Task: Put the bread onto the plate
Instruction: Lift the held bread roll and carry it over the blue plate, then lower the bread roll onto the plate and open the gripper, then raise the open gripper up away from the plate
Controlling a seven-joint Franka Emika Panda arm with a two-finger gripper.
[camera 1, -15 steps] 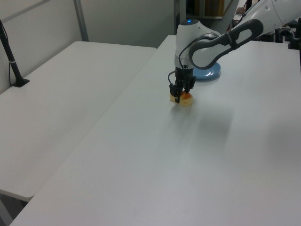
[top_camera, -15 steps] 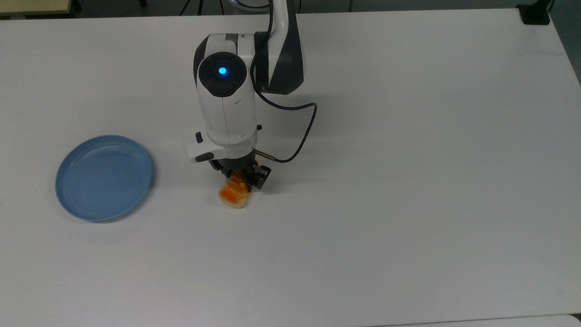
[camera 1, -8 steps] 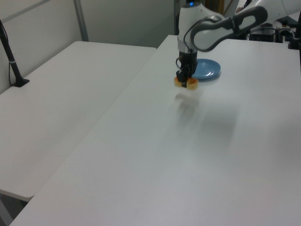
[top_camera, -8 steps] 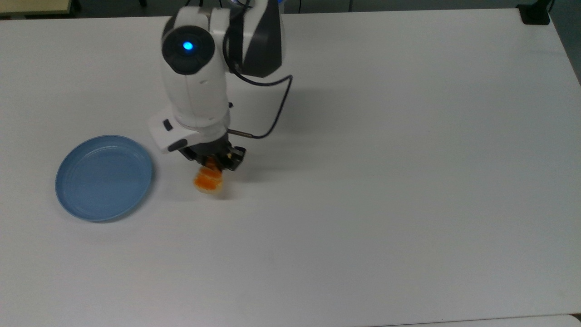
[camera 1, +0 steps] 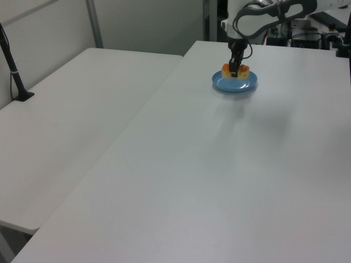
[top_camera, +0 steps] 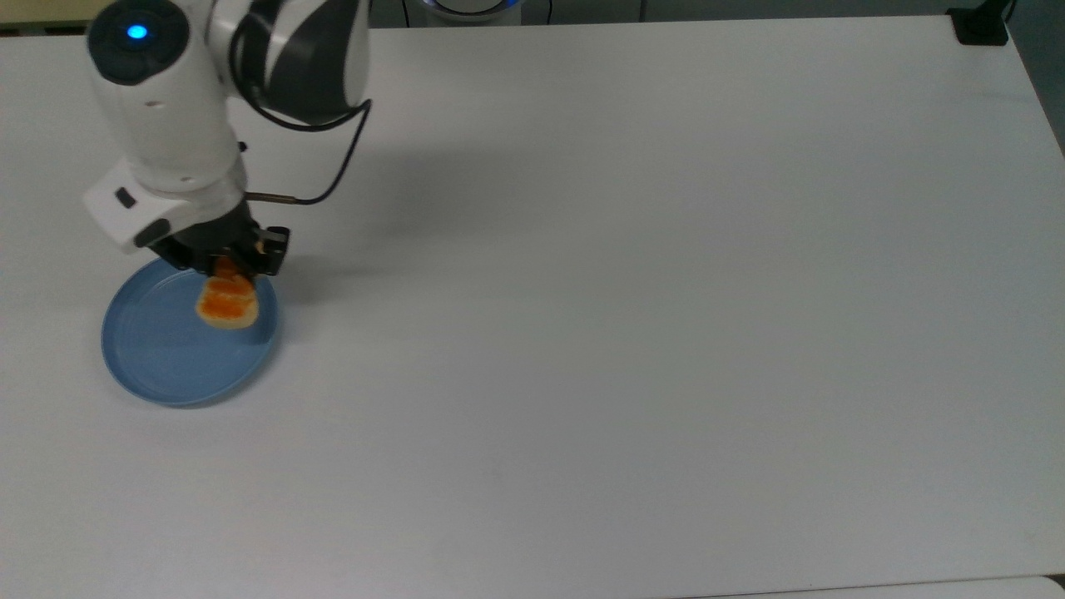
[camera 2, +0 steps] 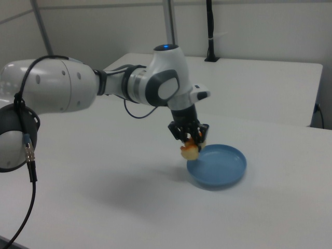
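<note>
Since a second ago the claw [top_camera: 229, 268] has carried the bread [top_camera: 225, 304] from mid-counter toward the top view's left, and it now hangs, clamped between the fingers, above the plate's [top_camera: 166, 366] rim. Glossy orange segmented crust, pale sides; the round blue plate is smooth plastic with faint rings, on the matte white counter [top_camera: 666, 333]
</note>
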